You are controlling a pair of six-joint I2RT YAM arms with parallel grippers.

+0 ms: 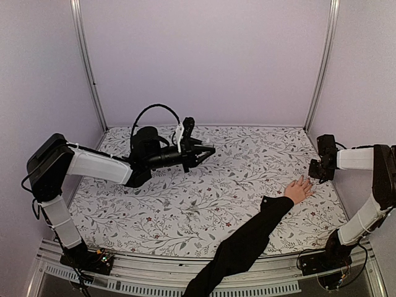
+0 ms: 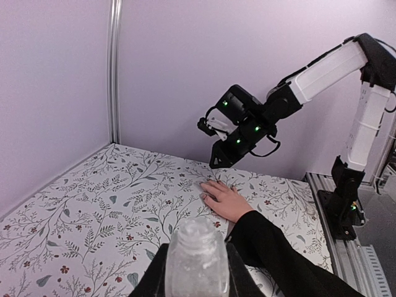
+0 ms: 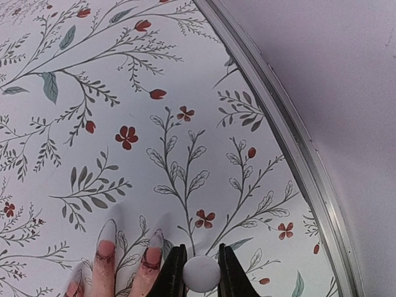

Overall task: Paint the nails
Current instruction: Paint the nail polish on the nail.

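Sleeve crossing the near edge; hand flat on the table, right side. Nails rest on the table just beside the right pincer, clamped on a white round cap. Left pincer, raised over the table's left half, clamped on a pale bottle.

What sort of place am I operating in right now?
Most likely a purpose-built robot test booth rather than a salon. It has plain lilac walls framed by aluminium posts, a floral-covered table, and a metal mounting rail along its near edge.
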